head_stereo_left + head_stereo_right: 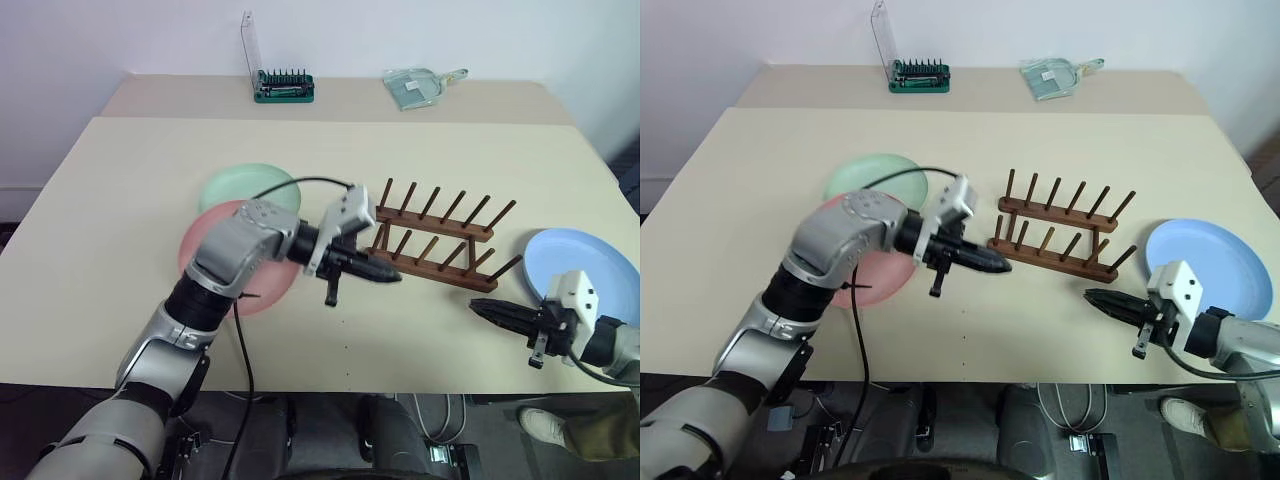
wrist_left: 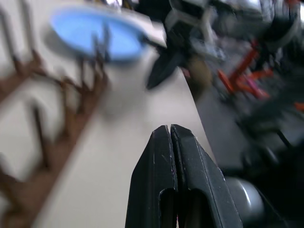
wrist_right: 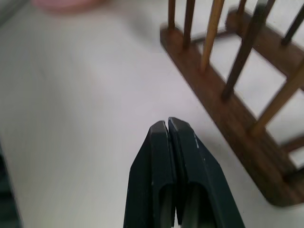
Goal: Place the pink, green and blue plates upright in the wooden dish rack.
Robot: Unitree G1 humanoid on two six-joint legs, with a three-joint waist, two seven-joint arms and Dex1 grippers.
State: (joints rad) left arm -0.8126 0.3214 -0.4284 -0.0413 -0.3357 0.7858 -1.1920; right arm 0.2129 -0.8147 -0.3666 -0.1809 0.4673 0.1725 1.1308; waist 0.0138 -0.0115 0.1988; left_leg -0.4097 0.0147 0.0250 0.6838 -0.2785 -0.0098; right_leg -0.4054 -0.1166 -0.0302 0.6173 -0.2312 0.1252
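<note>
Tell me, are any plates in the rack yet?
Not yet. The rack holds nothing. Both tools, left and right, are shut on nothing. The pink plate, green plate and blue plate all lie flat on the table, so everything is left.

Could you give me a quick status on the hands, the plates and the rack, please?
Both hands, left and right, shut, empty. Pink, green, blue plates flat on table. Rack empty, unobstructed.

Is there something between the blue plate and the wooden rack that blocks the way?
Nothing visible lies on the table between the blue plate and the wooden dish rack. The right gripper, jaws shut, hovers just in front of that gap, not in it.
</note>
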